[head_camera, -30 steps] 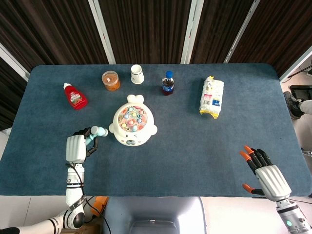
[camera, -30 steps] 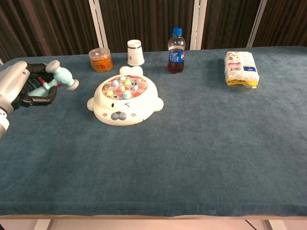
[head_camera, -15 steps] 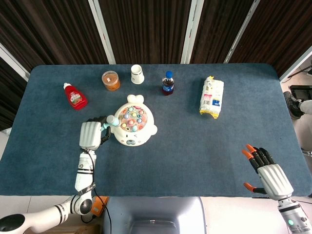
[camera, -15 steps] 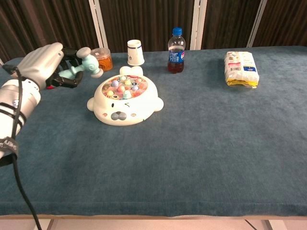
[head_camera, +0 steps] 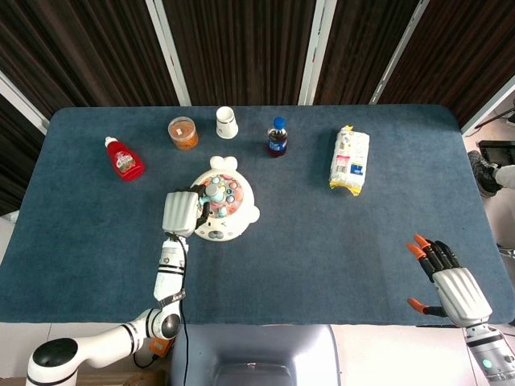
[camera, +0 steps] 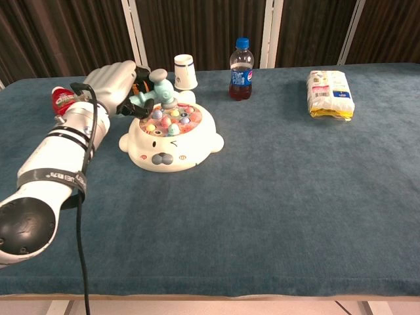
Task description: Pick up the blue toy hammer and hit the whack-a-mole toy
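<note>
Chest view: left hand covers most of the orange-lidded jar and part of the red bottle, a good half showing at left. Hammer handle buried in the fingers; head-to-toy contact cannot be told. Whack-a-mole toy left rim partly behind the fingers. Right hand out of this frame.

Head view: right hand wrist cut at lower right edge. Packet print too small to read.
</note>
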### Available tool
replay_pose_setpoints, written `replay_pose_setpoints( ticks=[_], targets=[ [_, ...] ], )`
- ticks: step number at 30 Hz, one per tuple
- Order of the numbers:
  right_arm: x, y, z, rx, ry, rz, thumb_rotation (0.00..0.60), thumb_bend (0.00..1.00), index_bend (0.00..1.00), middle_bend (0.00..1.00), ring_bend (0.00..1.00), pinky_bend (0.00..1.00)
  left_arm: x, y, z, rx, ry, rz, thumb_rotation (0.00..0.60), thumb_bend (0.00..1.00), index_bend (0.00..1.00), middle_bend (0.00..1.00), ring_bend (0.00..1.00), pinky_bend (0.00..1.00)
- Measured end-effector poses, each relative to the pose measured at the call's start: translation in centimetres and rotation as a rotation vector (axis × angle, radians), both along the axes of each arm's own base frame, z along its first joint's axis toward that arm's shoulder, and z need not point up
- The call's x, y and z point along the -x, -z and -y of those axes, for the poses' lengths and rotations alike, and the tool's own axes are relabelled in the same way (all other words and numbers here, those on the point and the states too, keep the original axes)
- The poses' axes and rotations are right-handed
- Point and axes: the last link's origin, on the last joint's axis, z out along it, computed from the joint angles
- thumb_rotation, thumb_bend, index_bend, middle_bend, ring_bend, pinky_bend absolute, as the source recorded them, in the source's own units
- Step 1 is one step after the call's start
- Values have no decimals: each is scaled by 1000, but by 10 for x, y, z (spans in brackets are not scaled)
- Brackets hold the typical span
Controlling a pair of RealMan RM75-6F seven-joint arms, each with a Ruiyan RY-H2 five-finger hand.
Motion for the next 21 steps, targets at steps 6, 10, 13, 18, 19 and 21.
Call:
replay_pose_setpoints(
  ticks=[6, 10, 13, 18, 19, 21],
  targets=[
    [1, -5, -1, 3, -2, 16, 600, 254, 0, 0, 0, 0, -8, 14, -4, 6, 3, -17, 600, 757, 759, 1000, 891, 1000],
    [2, -8, -2, 7, -3, 25, 600, 253, 0, 0, 0, 0, -13, 18, -7, 9, 11, -33, 600, 757, 759, 1000, 892, 1000],
    [3, -10, -2, 10, -1, 29, 600, 254, 0, 0, 0, 0, -12, 19, -10, 11, 10, -49, 600, 759, 759, 1000, 892, 1000],
    [3, -13, -4, 17, -9, 35, 600, 254, 0, 0, 0, 0, -4, 16, -13, 9, -7, -70, 600, 761, 759, 1000, 892, 1000],
    [3, -13, -4, 17, -9, 35, 600, 254, 0, 0, 0, 0, -1, 16, -14, 10, -13, -74, 600, 760, 759, 1000, 892, 1000],
    [3, -13, -4, 15, -9, 34, 600, 254, 0, 0, 0, 0, 3, 14, -15, 7, -19, -81, 600, 760, 759, 1000, 892, 1000]
  ],
)
